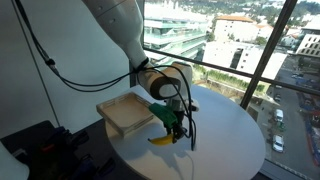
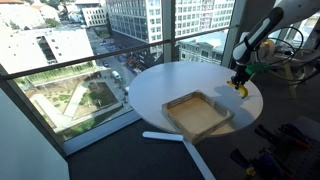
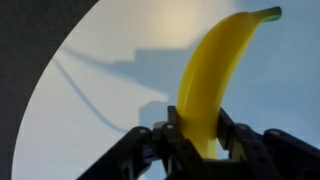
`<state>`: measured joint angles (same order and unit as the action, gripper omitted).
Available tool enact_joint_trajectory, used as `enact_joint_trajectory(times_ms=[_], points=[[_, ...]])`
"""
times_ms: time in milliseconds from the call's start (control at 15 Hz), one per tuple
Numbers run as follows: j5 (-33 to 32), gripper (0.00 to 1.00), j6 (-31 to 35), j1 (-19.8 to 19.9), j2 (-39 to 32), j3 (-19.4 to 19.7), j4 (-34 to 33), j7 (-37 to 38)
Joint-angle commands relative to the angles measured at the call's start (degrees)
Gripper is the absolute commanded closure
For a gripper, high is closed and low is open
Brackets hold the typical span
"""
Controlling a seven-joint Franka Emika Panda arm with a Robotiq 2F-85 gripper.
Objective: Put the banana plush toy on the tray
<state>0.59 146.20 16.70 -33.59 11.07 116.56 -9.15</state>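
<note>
The yellow banana plush toy (image 3: 215, 75) sits between my gripper's (image 3: 200, 125) fingers, which are shut on its lower part. In both exterior views the gripper (image 1: 172, 122) (image 2: 239, 80) holds the banana (image 1: 162, 140) (image 2: 241, 91) at the round white table's surface or just above it. The square light wooden tray (image 1: 128, 112) (image 2: 196, 113) lies on the table, beside the gripper and apart from the banana. The tray holds nothing.
The round white table (image 1: 225, 130) (image 2: 165, 85) stands by large windows. Black cables hang from the arm (image 1: 190, 110). A white bar (image 2: 165, 136) lies on the floor near the table. Dark equipment sits at the frame edge (image 2: 290, 150).
</note>
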Motion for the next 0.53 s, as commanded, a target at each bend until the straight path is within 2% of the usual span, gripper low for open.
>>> enact_joint_trajectory(times_ms=[0, 467], points=[[-1.18, 0.85, -1.58, -0.09, 4.88, 0.27, 3.15, 0.22], [-1.73, 0.85, -2.85, 0.11, 10.72, 0.15, 6.72, -1.88]])
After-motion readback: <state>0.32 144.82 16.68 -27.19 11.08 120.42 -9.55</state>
